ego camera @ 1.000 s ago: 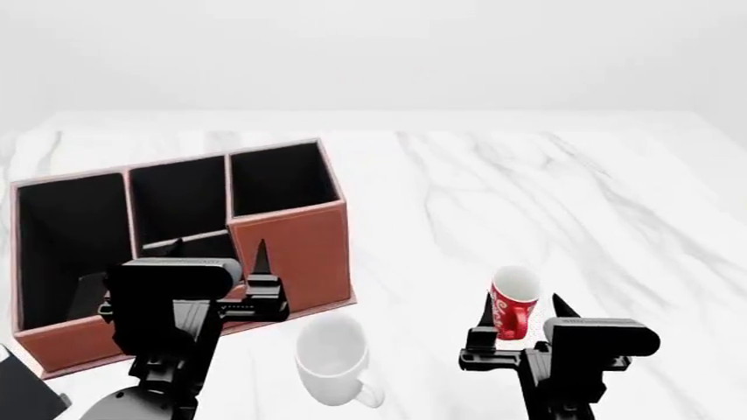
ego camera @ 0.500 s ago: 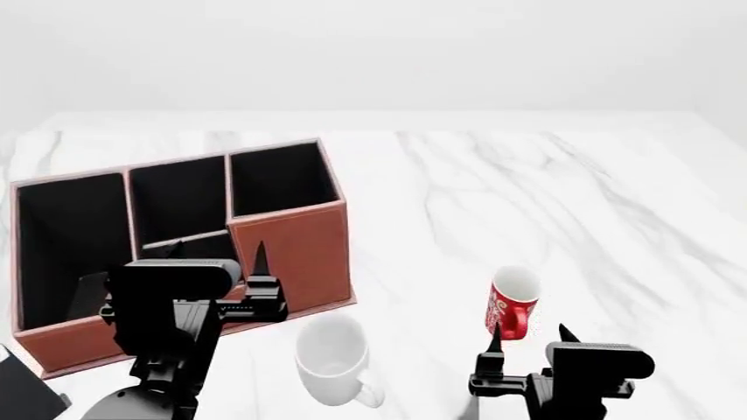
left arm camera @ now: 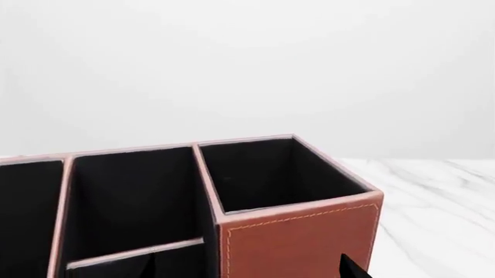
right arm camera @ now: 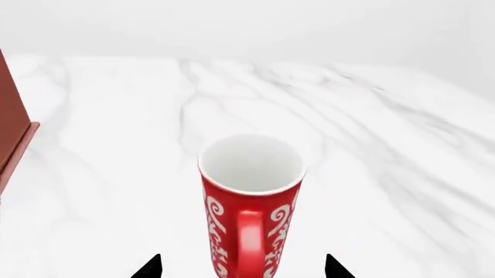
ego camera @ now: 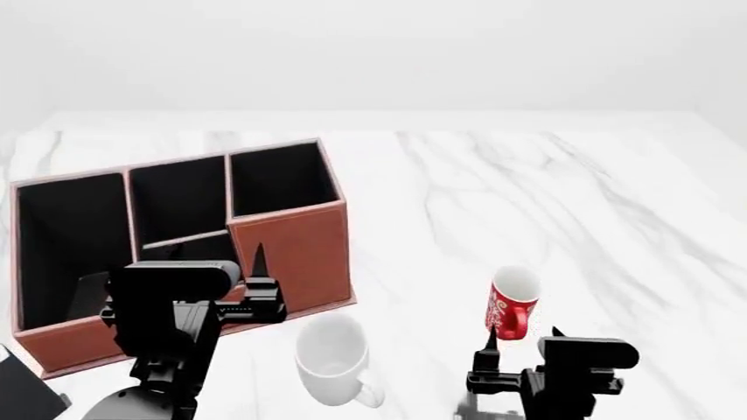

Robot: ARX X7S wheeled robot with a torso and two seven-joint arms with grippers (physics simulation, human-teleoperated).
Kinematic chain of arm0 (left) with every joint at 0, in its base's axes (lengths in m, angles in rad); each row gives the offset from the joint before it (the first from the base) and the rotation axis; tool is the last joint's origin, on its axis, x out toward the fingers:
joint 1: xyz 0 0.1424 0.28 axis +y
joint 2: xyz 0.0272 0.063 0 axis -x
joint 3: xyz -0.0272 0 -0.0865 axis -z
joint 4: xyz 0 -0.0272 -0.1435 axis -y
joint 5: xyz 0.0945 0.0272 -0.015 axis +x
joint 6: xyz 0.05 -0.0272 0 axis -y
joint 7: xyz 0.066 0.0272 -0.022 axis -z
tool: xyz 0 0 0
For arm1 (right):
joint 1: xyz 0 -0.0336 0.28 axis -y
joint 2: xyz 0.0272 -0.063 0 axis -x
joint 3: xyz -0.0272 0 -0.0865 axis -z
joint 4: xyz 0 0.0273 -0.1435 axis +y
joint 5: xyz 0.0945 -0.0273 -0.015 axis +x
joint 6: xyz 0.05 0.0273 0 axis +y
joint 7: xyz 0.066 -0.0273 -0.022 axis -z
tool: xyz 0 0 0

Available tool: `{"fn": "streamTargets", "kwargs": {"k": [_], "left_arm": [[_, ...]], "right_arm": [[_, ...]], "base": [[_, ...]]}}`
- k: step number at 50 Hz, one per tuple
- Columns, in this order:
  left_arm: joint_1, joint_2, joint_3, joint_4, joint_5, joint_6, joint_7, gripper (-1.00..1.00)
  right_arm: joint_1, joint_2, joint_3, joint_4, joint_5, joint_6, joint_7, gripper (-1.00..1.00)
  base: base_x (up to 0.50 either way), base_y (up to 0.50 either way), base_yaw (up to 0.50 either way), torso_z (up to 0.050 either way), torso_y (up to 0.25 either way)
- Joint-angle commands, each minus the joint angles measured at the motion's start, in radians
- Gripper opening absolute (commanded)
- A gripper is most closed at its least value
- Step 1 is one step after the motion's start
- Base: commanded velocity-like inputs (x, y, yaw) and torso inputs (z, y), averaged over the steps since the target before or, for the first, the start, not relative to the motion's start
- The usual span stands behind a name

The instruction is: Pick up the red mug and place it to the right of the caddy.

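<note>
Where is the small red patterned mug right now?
In the head view the small red patterned mug stands upright on the white marble table, right of the reddish-brown caddy, just beyond the right hand.

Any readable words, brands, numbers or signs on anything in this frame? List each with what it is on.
None can be read.
The red mug bears only white swirls, no letters.
The caddy shows stitching, no label.
The white mug is plain.
The black book shows no print at the view's edge.
</note>
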Motion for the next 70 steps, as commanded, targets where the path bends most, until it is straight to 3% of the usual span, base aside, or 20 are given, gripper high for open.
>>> {"fn": "streamTargets", "kwargs": {"k": [1, 21, 22, 48, 56, 63, 70], "left_arm": [[0.003, -0.003, 0.002, -0.01, -0.004, 0.01, -0.003, 1.0], [0.005, -0.009, 0.003, -0.03, -0.01, 0.026, -0.008, 1.0], [0.005, -0.009, 0.003, -0.03, -0.011, 0.027, -0.008, 1.0], [0.008, -0.016, 0.014, -0.049, -0.014, 0.043, -0.016, 1.0], [0.003, -0.018, 0.018, -0.05, -0.016, 0.04, -0.02, 1.0], [0.0, -0.02, 0.021, -0.052, -0.018, 0.04, -0.023, 1.0], [0.001, -0.022, 0.024, -0.062, -0.018, 0.048, -0.023, 1.0]], "right_arm": [[0.089, -0.001, -0.005, 0.096, 0.023, 0.046, -0.016, 1.0], [0.166, -0.004, -0.008, 0.245, 0.014, 0.037, -0.001, 1.0], [0.166, -0.008, 0.002, 0.249, 0.014, 0.032, 0.013, -1.0], [0.146, 0.021, -0.049, 0.155, -0.004, 0.023, -0.005, -1.0], [0.246, 0.048, -0.109, 0.123, 0.017, 0.069, -0.107, -1.0], [0.393, 0.023, -0.172, 0.311, -0.031, -0.059, -0.171, -1.0], [0.655, -0.08, -0.211, 0.826, -0.035, -0.311, -0.309, -1.0]], "base": [[0.0, 0.0, 0.0, 0.0, 0.0], [0.0, 0.0, 0.0, 0.0, 0.0], [0.0, 0.0, 0.0, 0.0, 0.0], [0.0, 0.0, 0.0, 0.0, 0.0], [0.0, 0.0, 0.0, 0.0, 0.0], [0.0, 0.0, 0.0, 0.0, 0.0], [0.0, 0.0, 0.0, 0.0, 0.0]]}}
